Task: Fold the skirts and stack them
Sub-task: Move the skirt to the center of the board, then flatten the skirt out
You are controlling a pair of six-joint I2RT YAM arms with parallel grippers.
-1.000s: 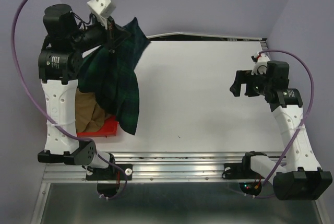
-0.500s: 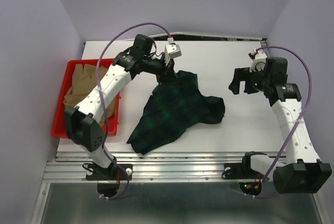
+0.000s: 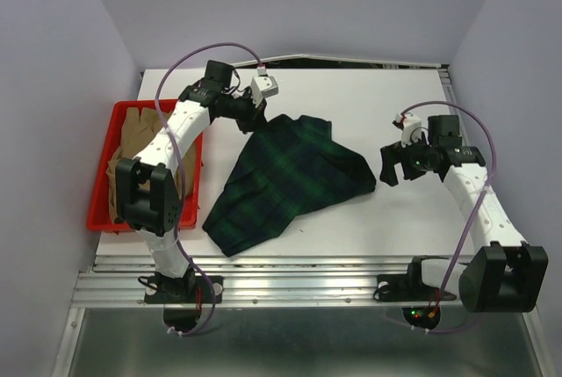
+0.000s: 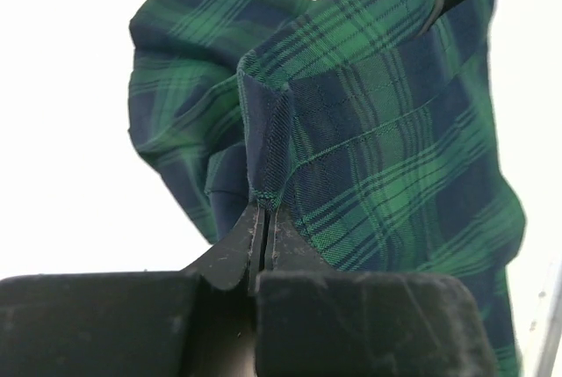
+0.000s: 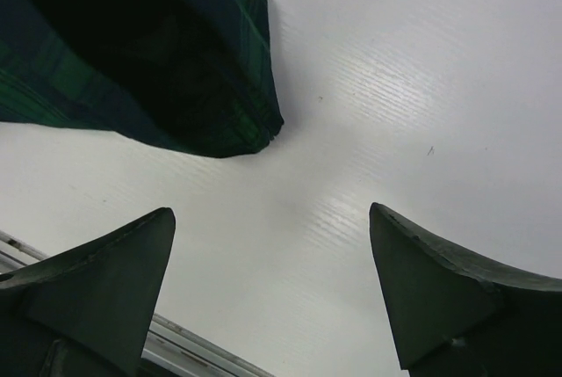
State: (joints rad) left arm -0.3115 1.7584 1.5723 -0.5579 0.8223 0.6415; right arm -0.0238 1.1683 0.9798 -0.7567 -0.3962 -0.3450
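Moved right and lowered since before: skirt [image 3: 288,179]. Edge pinched in fully closed left gripper [image 4: 261,223]; right gripper [image 5: 270,219] spread wide, empty, just beside skirt's right corner.

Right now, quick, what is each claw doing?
Left claw: closed, pinching the green plaid skirt.
Right claw: open, holding nothing.

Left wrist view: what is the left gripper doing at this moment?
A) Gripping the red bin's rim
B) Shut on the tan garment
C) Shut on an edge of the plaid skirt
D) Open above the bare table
C: the left gripper is closed tight on a folded edge of the plaid skirt.
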